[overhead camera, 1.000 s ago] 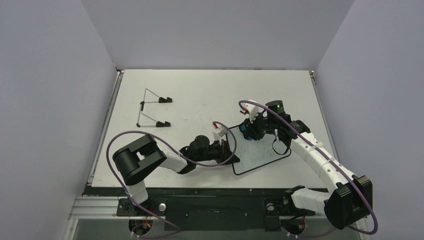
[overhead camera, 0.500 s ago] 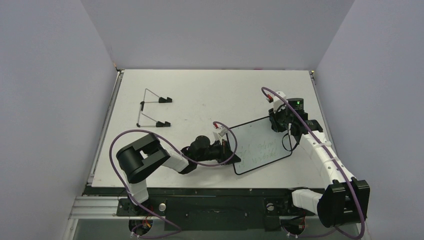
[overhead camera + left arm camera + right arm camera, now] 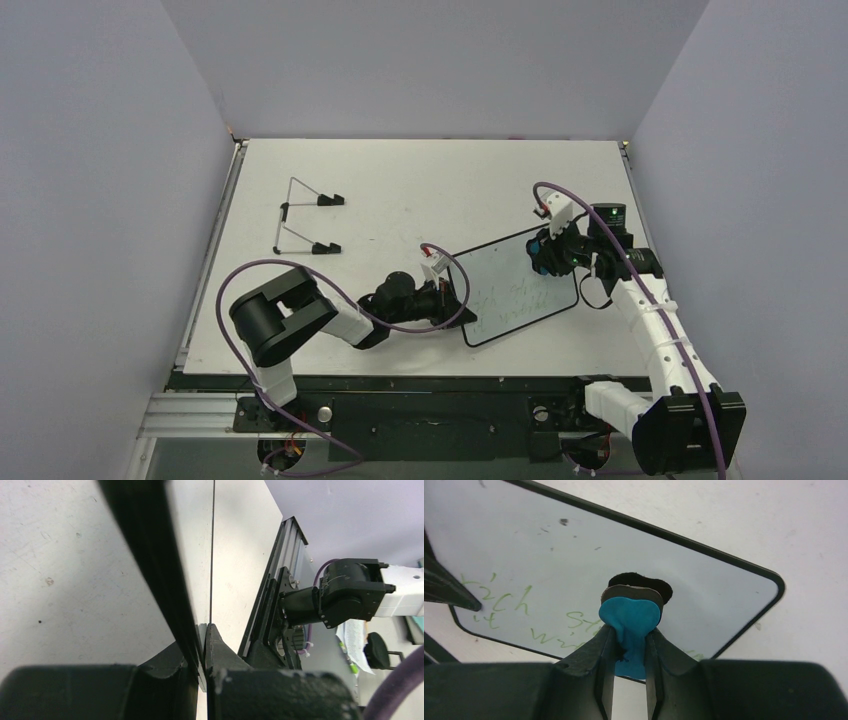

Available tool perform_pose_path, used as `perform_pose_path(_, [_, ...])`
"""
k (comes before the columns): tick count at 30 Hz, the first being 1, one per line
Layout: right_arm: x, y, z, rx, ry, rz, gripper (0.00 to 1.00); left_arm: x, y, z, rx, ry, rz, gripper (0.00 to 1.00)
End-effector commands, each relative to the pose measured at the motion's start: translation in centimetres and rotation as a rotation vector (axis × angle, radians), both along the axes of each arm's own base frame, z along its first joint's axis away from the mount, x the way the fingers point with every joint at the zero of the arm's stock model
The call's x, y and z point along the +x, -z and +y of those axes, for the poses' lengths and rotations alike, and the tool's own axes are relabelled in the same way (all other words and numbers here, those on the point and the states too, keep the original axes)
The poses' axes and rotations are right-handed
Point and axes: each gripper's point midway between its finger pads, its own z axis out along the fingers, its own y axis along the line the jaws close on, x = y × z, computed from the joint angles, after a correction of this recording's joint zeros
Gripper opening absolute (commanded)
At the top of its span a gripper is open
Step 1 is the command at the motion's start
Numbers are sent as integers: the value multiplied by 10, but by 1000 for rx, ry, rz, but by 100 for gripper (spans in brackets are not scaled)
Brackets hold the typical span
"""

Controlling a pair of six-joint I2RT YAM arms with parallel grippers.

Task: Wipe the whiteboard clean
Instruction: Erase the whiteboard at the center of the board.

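The whiteboard [image 3: 510, 290] lies right of the table's middle, white face up, black rim, with green handwriting [image 3: 504, 602] on its near part. My left gripper [image 3: 458, 300] is shut on the board's left edge; in the left wrist view the thin board [image 3: 192, 540] runs edge-on between the closed jaws of that gripper [image 3: 202, 635]. My right gripper [image 3: 545, 257] is shut on a blue eraser [image 3: 630, 622], whose black pad presses on the board [image 3: 574, 565] near its far right corner, above the writing. The right gripper [image 3: 629, 635] pinches the eraser's blue handle.
A thin wire stand [image 3: 300, 215] with black feet lies at the back left of the table [image 3: 420, 180]. Grey walls close in the left, back and right sides. A black rail [image 3: 420, 380] runs along the near edge.
My right gripper has swept the eraser from the board's far left corner over to its far right corner, then a little back toward me. The left gripper has kept its hold.
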Motion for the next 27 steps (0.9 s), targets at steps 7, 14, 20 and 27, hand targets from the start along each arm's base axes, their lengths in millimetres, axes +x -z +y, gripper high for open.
perform_pose_path(7, [20,1,-17,-27,93,-53,0,19,-12,13,116,-47,-179,0])
perform_pose_path(14, [18,4,-11,-18,62,-83,0,15,-15,11,107,-30,-174,0])
perform_pose_path(20, [16,9,-12,-55,21,-81,0,13,-12,16,120,-31,-178,0])
perform_pose_path(27, [8,16,-31,-159,3,-55,0,42,-12,69,255,-255,-259,0])
